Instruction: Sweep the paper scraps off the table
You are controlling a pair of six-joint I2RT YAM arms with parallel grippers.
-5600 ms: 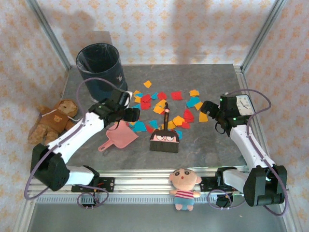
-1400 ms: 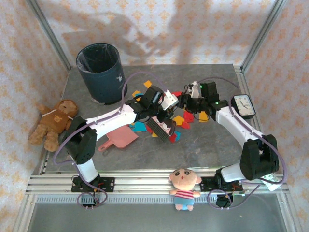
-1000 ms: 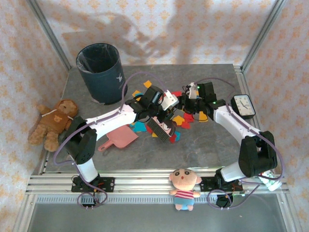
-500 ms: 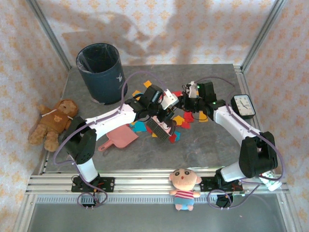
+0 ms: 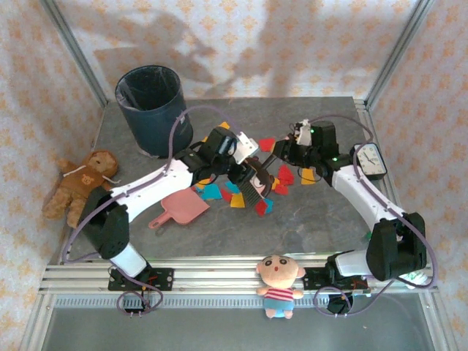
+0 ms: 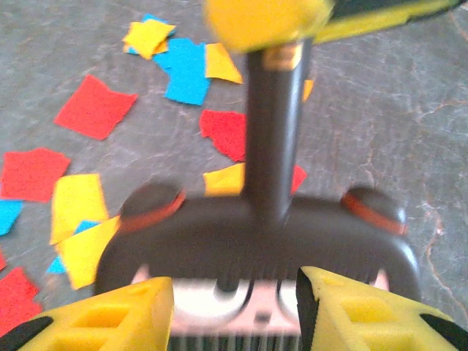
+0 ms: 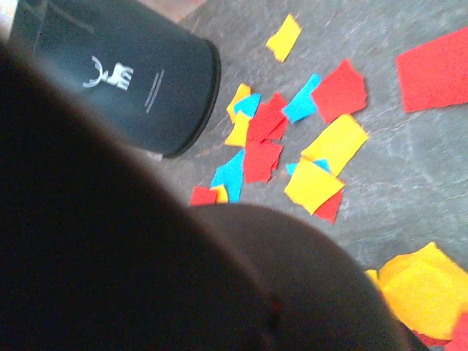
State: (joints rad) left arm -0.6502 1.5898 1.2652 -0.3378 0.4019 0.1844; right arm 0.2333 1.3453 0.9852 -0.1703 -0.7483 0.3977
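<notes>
Two arms meet over the middle of the table [image 5: 307, 219] in the view from above. The left gripper [image 5: 245, 174] sits at the head of a black brush [image 5: 256, 186]. The right gripper [image 5: 287, 150] is at the far end of the handle, toward 2 o'clock from the head. The paper scraps [image 5: 285, 173], red, yellow, orange and blue, lie flat mid-table around the brush, many at 8 to 9 o'clock of it, others between 12 and 3, a few at 6. A pink dustpan [image 5: 186, 206] lies at 8 o'clock from the brush, apart from it. A dark bin [image 5: 152, 110] stands in the 11 o'clock corner and a clock [image 5: 371, 159] at the 3 o'clock edge. A teddy bear [image 5: 80, 183] sits off the table at 9 o'clock, and a doll [image 5: 279, 281] on the near rail at 6.

From the left wrist, the left gripper [image 6: 234, 307] is released: its yellow fingers [image 6: 102, 311] stand apart at 7 and 5 o'clock. The brush [image 6: 256, 227] head shows in the gap. The handle runs to 12 o'clock, where the right gripper [image 6: 263, 22] is clenched on its end. Paper scraps [image 6: 95, 113] dot the table [image 6: 380, 124] from 9 to 12 o'clock.

From the right wrist, a dark blur covers 6 to 11 o'clock, and I cannot tell what it is. The bin [image 7: 131, 80] stands at 11 o'clock, with paper scraps [image 7: 336, 142] on the table [image 7: 409, 161] from 1 to 5.
</notes>
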